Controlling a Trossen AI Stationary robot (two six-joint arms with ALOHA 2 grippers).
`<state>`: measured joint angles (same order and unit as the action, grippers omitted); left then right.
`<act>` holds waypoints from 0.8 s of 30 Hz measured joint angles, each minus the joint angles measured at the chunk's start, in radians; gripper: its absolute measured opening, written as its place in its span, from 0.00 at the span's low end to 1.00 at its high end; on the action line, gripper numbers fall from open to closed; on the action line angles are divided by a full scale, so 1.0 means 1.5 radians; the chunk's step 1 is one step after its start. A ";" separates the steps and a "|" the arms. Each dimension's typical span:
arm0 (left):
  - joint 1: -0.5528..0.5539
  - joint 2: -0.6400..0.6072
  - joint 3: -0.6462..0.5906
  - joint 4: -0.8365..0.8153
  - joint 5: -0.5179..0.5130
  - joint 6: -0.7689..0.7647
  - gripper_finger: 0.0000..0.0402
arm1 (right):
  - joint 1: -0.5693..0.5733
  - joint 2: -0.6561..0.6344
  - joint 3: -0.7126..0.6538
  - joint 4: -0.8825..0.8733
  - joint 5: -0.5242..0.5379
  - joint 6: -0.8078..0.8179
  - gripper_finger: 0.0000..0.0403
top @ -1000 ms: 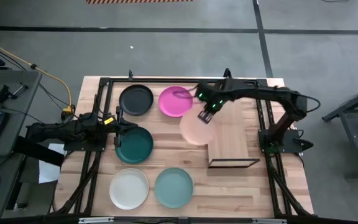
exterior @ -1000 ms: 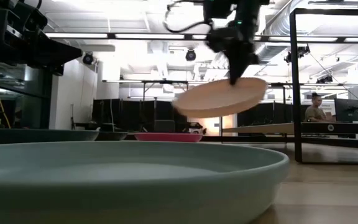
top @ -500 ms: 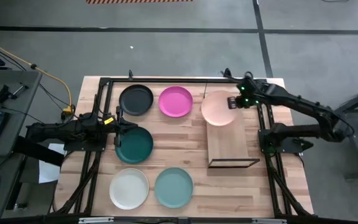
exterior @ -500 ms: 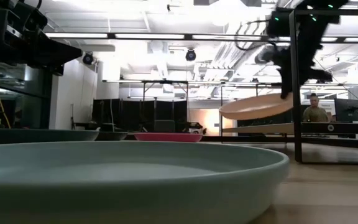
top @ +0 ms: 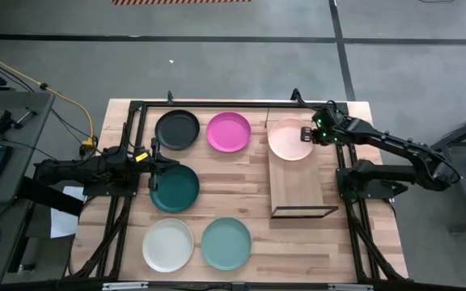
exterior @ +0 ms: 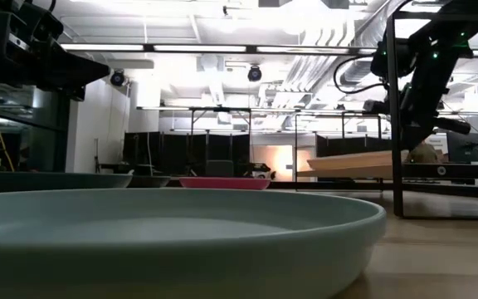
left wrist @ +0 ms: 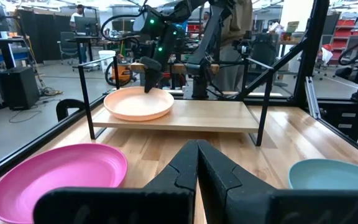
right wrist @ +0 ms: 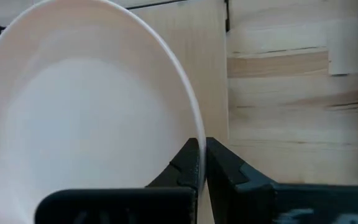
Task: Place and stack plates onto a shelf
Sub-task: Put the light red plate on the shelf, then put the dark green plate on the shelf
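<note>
The pale peach plate (top: 290, 139) is at the far end of the light-wood shelf (top: 302, 190), with my right gripper (top: 310, 135) shut on its right rim. In the left wrist view the peach plate (left wrist: 138, 102) looks set on the shelf board (left wrist: 191, 118); the low view shows it slightly tilted. The black plate (top: 177, 129), pink plate (top: 229, 131), dark green plate (top: 175, 187), cream plate (top: 168, 245) and teal plate (top: 226, 243) lie flat on the tabletop. My left gripper (left wrist: 197, 163) is shut at the table's left, by the green plate. My right gripper pinches the peach plate's rim (right wrist: 194, 127) on the side toward the table's right edge, one finger (right wrist: 225, 168) outside the rim and the other over its inner side. The fingers slant down from the right. The plate is nearly level at the shelf's far end; whether it rests fully I cannot tell.
The near half of the shelf board (top: 302, 194) is bare. Dark metal frame rails (top: 136, 121) run along the table's edges. A shelf post (exterior: 397, 124) stands beside my right gripper (exterior: 409, 141). The teal plate (exterior: 164, 232) fills the low view's foreground.
My right gripper has carried the peach plate from over the table beside the pink plate toward the table's right and far side and down to the shelf's far end. The wrist rolled, and the plate went from tilted to nearly level.
</note>
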<state>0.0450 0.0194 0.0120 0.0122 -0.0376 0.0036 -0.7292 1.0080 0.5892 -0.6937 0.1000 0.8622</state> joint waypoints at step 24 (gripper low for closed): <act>0.000 0.000 0.000 0.000 0.000 0.000 0.00 | 0.000 -0.020 0.140 -0.113 0.008 -0.097 0.39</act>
<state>0.0451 0.0195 0.0122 0.0124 -0.0376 0.0036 -0.7288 0.9779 0.7994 -0.8638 0.1128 0.7161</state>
